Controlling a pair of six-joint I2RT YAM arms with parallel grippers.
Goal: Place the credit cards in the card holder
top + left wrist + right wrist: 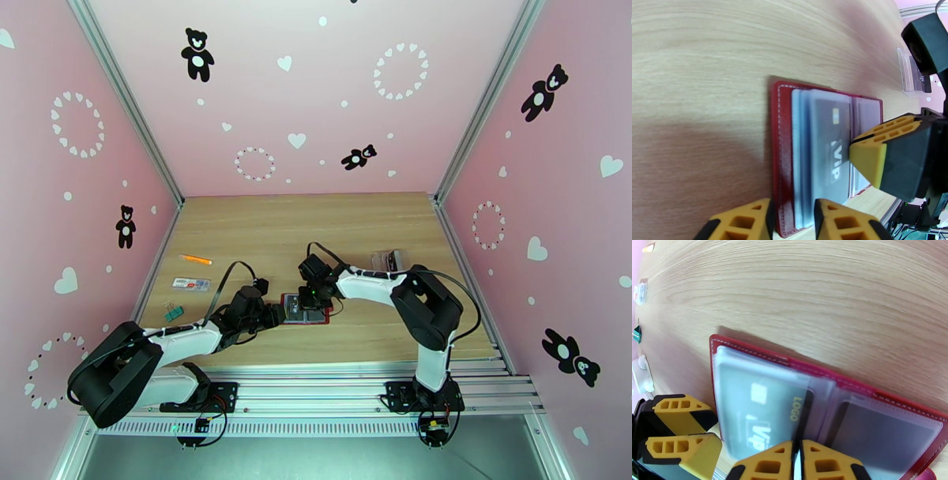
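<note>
The card holder (305,310) lies open on the table, dark red with grey clear sleeves (805,158). One silvery-grey credit card (762,413) printed VIP and LOGO sits in the left sleeve, its right end sticking out. A darker card (884,429) shows inside the right sleeve. My left gripper (792,215) is open at the holder's left edge, its fingers apart. At the VIP card's exposed end my right gripper (798,459) has its fingers pressed together, with nothing seen between them. Its yellow fingers (869,162) rest against that card.
A clear plastic case (387,259) lies behind the right arm. On the left of the table are an orange pen (194,259), a white-and-red strip (191,283) and a green clip (172,313). Pink walls close in the sides and back.
</note>
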